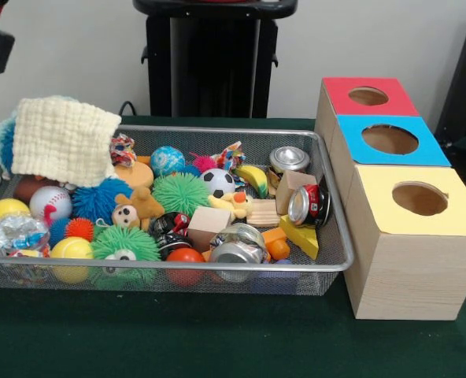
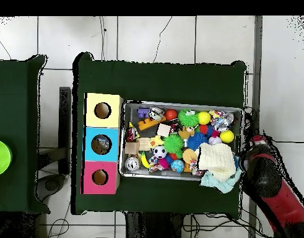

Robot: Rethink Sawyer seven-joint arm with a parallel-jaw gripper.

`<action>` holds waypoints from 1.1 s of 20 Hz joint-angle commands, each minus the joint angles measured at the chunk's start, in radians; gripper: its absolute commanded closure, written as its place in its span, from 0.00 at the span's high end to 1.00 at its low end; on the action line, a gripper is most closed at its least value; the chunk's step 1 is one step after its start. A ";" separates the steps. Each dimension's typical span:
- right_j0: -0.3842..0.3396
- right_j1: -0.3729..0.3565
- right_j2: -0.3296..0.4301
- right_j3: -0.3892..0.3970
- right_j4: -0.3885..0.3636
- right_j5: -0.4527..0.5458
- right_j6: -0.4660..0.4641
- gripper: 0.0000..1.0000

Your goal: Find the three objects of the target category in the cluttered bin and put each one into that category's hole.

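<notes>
though the cloth [image 1: 64, 140] covers part, the bin [image 1: 327, 206] brims.

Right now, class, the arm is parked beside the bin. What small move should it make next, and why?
Probably swing the arm in over the bin. It sits outside the bin's end, next to the cloth, so it can't reach anything yet. The toys, balls and cans all lie inside the bin, and the boxes stand at its other end.

bin [image 1: 331, 236] of clutter beside arm [image 2: 272, 186], cloth [image 1: 64, 138] on bin corner nearest arm, three boxes [image 1: 410, 236] at bin's far end
</notes>
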 commanded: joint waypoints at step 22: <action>-0.058 0.104 0.184 0.214 -0.040 -0.229 0.416 1.00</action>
